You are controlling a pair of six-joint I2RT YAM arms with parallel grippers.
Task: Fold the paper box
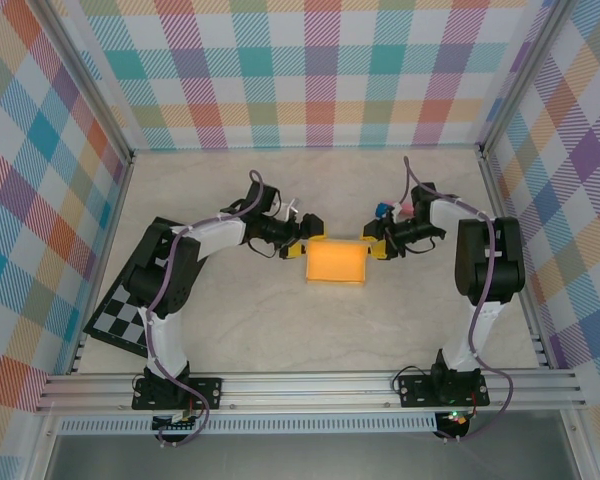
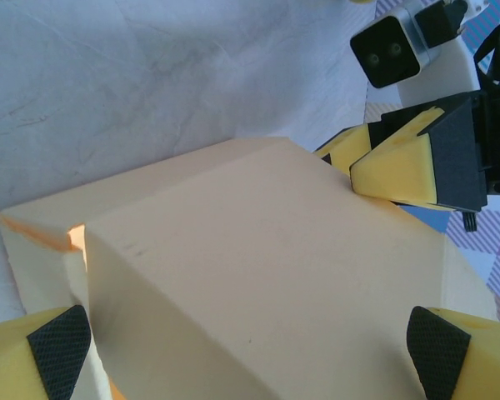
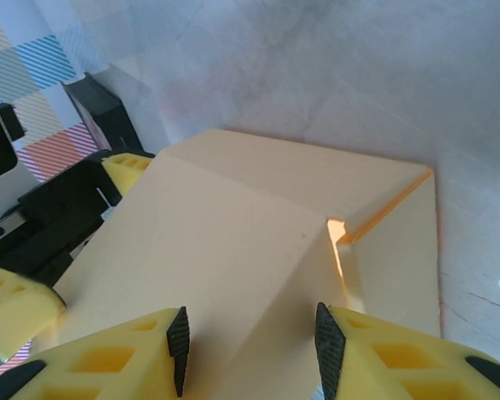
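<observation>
Three walls (image 1: 310,70) of pastel plaid cloth close in a table (image 1: 280,330) whose top is pale, matte and faintly veined like stone. A flat black-and-white checkered board (image 1: 120,320) lies well to the left of the left gripper (image 1: 305,246), out beside that arm's base and partly under its elbow. The paper box (image 1: 336,262) sits directly between the two grippers, one short end facing each. It is thin yellow-orange card with a smooth, dull surface, folded along crisp creases into a low rectangular shape. In the wrist views a side panel slopes down from the top face, and a bright orange slit shows at one corner where a flap is not quite flush. The left gripper's blocky yellow fingers, tipped with black dimpled pads (image 2: 58,348), are spread as wide as they go, and the box's end lies in the span between them. The right gripper (image 1: 373,247) has its fingers partway in, straddling the opposite end of the box so that a crease runs up between the pads (image 3: 177,343). I cannot tell whether they already pinch the card. A small pink stick with a blue end (image 1: 392,210) lies just behind the right gripper, beside its wrist
</observation>
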